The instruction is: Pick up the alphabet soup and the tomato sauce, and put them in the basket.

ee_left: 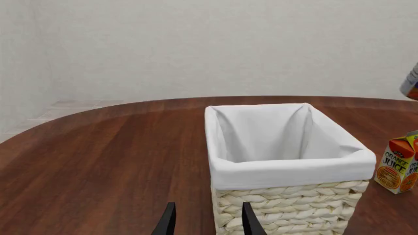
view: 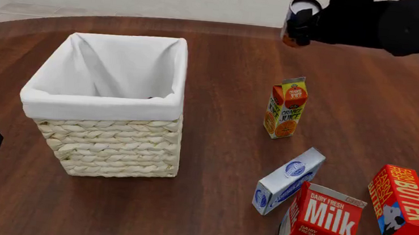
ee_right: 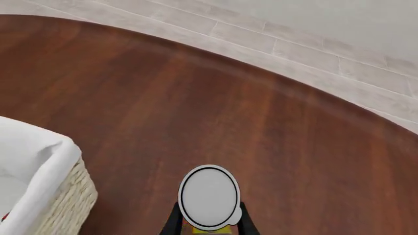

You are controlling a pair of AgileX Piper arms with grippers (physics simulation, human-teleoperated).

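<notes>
**Can held high over the table; basket nearly bare inside**

Table (view: pixel 217 203): dark reddish-brown wood, rounded far edge, takes up most of every view. Beyond it a pale plain wall and a strip of light tiled floor.

Basket (view: pixel 109 143): largest item, pale woven wicker, square, upright on the left half of the table. White cloth lining folded over the rim. Interior mostly bare white cloth; a small dark spot shows at the bottom in the front view, and a sliver of red low inside in the right wrist view. Cannot tell what it is.

Right arm: black, comes in across the upper right of the front view. Right gripper (ee_right: pixel 209 223) is clamped on a can (ee_right: pixel 209 197), one finger on each side. The can is held in the air above the far side of the table, right of the basket and well apart from it. Its grey round end faces the wrist camera, so its long axis runs along the fingers. Label unreadable; orange and yellow show at its edge.

Left gripper (ee_left: pixel 207 220): low at the near left, just in front of the basket wall, fingers apart, nothing between them.

Cartons, right half of table: milk carton (view: pixel 320 227) at the near edge, butter box (view: pixel 405 206) beside it, a small blue-and-white carton (view: pixel 287 181) lying tilted, orange juice carton (view: pixel 285 108) upright farther back.
</notes>
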